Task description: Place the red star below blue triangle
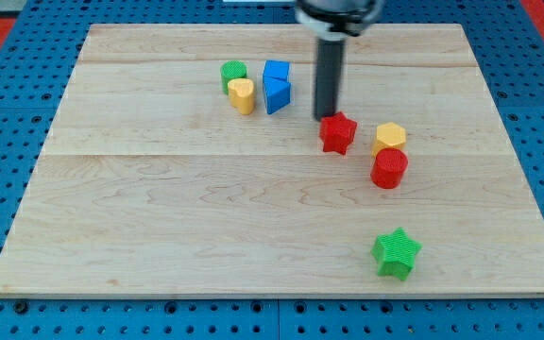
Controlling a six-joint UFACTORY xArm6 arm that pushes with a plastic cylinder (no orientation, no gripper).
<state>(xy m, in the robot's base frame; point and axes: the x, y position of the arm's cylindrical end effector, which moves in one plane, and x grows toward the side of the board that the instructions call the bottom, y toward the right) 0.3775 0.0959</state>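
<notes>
The red star [338, 132] lies on the wooden board, right of centre in the upper half. The blue triangle [277, 94] sits to its upper left, just below a blue cube [276, 72]. My tip [325, 116] is at the lower end of the dark rod, touching or nearly touching the red star's upper left edge. The star is to the right of and below the triangle.
A green cylinder [233, 72] and a yellow heart-like block [242, 94] sit left of the blue blocks. A yellow hexagon [391, 137] and a red cylinder [389, 168] lie right of the red star. A green star [397, 252] lies near the bottom right.
</notes>
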